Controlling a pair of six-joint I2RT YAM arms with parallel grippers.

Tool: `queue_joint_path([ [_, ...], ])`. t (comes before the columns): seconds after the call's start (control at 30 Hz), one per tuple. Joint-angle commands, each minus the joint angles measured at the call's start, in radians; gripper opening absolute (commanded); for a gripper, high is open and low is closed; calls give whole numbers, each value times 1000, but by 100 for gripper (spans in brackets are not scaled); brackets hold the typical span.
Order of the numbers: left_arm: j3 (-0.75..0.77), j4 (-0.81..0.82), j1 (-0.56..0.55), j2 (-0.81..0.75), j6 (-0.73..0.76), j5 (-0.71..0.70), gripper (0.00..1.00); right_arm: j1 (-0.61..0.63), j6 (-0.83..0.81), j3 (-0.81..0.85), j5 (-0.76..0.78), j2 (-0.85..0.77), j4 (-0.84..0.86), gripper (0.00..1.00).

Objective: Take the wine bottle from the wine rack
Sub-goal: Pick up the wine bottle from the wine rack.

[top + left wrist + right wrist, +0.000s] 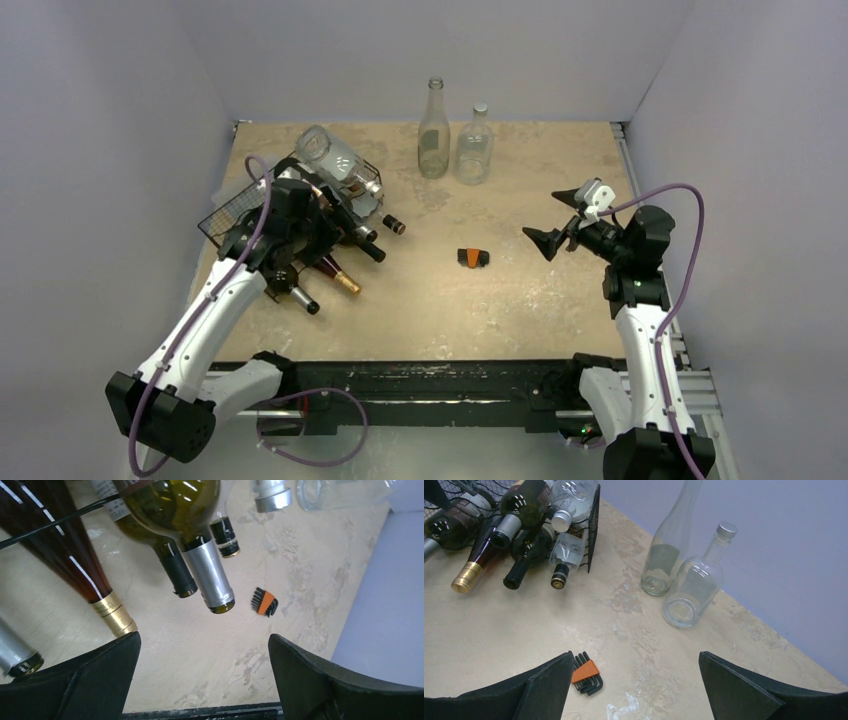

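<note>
Hovering with jaws spread wide, the left gripper (204,639) has the dark green glass wine bottle (200,560), silver-foil neck, just ahead of its fingers, jutting from the black wire-mesh wine rack (226,215); nothing gripped.

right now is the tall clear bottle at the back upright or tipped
Upright: the tall clear bottle stands on its base, neck up, beside the squat bottle.

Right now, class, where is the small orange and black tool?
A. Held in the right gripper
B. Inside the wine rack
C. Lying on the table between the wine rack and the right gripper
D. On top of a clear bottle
C: the orange and black tool lies flat on the table, right of the wine rack, while the right gripper is open and holds nothing.
</note>
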Motion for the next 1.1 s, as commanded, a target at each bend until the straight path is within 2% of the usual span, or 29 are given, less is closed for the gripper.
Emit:
queue_joint_path([
  [0.0, 118, -178, -59, 49, -134, -224, 100, -3, -4, 6, -27, -19, 8, 99],
  [0.13, 195, -257, -99, 137, -200, -318, 99, -2, -2, 5, -30, -17, 8, 99],
  [0.27, 229, -254, -131, 189, -248, -393, 98, -2, -1, 6, -27, -18, 8, 99],
  [0.47, 317, -280, -136, 298, -280, -455, 97, -3, -2, 5, -30, -17, 8, 99],
  [0.67, 380, -276, -140, 392, -299, -448, 96, -2, -2, 6, -32, -17, 7, 99],
  [0.87, 424, -284, -139, 424, -309, -524, 96, -2, 8, 6, -28, -15, 14, 99],
  [1.07, 542, -440, -100, 480, -339, -571, 99, -3, 10, 6, -30, -16, 14, 99],
])
